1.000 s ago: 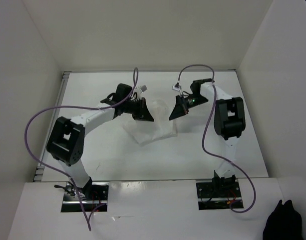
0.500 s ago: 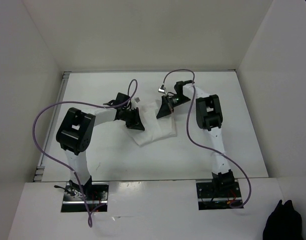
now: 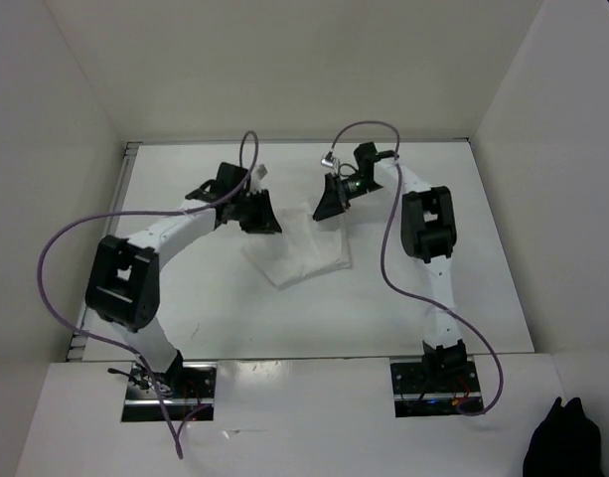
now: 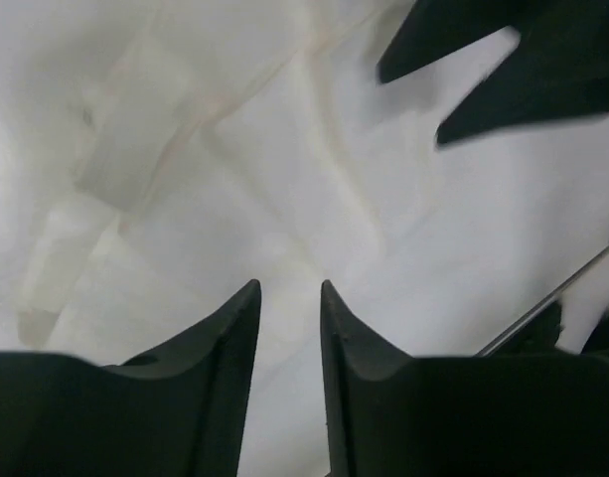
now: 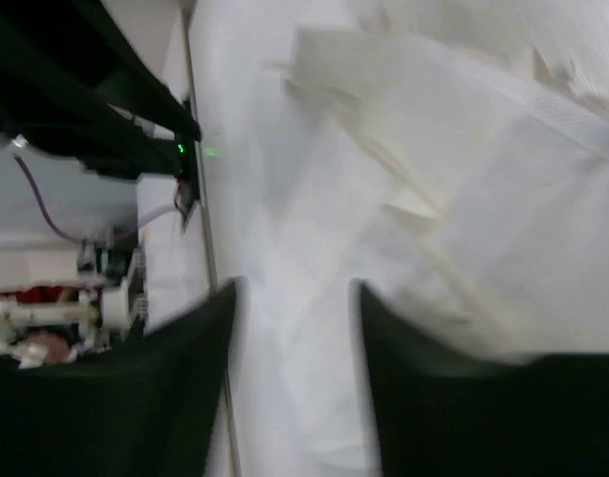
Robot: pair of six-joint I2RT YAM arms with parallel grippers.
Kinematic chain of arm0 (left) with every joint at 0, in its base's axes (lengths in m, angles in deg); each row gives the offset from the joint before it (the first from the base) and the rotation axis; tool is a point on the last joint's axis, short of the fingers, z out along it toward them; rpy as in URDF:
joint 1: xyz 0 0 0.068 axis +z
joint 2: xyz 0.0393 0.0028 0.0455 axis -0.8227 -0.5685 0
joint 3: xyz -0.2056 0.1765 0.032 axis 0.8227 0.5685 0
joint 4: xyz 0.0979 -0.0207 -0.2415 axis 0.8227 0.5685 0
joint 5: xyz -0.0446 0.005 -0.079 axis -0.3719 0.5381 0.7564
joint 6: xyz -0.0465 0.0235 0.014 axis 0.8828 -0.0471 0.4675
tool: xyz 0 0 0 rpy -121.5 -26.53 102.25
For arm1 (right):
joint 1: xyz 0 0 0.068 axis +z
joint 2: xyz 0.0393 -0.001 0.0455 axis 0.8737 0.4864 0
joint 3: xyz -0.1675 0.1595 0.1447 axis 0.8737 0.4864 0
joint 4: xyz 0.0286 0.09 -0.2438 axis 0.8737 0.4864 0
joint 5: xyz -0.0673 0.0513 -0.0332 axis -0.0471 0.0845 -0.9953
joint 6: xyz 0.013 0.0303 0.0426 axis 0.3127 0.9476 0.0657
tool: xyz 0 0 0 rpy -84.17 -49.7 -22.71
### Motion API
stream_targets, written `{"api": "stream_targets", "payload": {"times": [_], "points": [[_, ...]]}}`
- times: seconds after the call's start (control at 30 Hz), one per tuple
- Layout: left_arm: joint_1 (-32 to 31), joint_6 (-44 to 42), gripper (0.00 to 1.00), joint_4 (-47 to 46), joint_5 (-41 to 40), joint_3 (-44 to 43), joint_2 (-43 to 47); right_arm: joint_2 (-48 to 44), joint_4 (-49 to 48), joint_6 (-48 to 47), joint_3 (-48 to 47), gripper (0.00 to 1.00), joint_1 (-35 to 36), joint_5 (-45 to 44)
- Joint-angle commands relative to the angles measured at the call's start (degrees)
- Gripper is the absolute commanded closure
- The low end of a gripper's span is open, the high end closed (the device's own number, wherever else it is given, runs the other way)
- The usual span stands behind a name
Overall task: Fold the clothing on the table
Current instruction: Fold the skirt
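walls point(image 3: 284, 60): plain white, three sides | near ledge point(image 3: 304, 417): white | light: even, soft

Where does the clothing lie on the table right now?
In the top view, the clothing lies near the middle of the table, between the left gripper and the right gripper and a little toward the near edge.

The clothing point(image 3: 304, 250) is showing plain white with faint cream fold lines, and the counter point(image 3: 185, 288) under it is reading almost the same white. The left hand point(image 3: 258, 217) and the right hand point(image 3: 327, 209) are showing matte black. The left arm point(image 3: 175, 231) and the right arm point(image 3: 441, 298) are mixing white links with black joints. Purple cables point(image 3: 58, 253) are looping along both. A small green light point(image 5: 181, 149) is glowing in the right wrist view.
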Motion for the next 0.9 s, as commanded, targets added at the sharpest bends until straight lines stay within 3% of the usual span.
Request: {"api": "stream_targets", "payload": {"times": [0.0,0.03,0.07,0.1,0.17,0.27,0.33,0.47,0.63,0.87], "points": [[-1.6,-1.5,0.61,2.7,-7.1,-10.8,12.3,-23.8,-0.2,0.5,2.0,0.3,-0.7,-3.6],[-1.6,-1.5,0.55,4.9,-8.6,-12.1,15.9,-27.4,-6.4,3.7,4.4,0.09,-0.2,-7.9],[-1.6,-2.3,0.37,6.2,-11.1,-13.0,17.5,-30.9,-10.5,8.6,10.3,0.01,0.4,-14.1],[-1.6,-2.8,0.28,9.3,-16.8,-13.5,18.9,-37.1,-12.1,12.5,12.5,0.01,0.4,-25.8],[-1.1,-4.5,0.09,12.9,-26.0,-13.5,22.7,-41.8,-13.4,13.4,17.6,0.01,1.1,-32.7],[0.9,-7.5,0.0,16.2,-32.9,-9.9,28.3,-50.0,-13.4,18.6,23.1,0.01,-1.2,-44.1],[1.4,-9.7,0.0,16.8,-37.7,-7.7,32.7,-55.3,-13.4,20.3,27.9,0.01,-1.2,-54.7],[1.4,-12.6,0.0,15.3,-43.5,-0.8,39.6,-62.6,-12.8,19.4,35.2,0.01,-1.2,-67.1],[3.1,-7.6,0.0,15.3,-52.6,5.8,45.8,-69.1,-11.6,18.5,37.8,0.01,-3.4,-68.8],[3.7,-8.0,0.0,14.7,-52.4,6.3,47.1,-72.1,-13.0,21.7,40.5,0.01,-6.7,-65.8]]}}
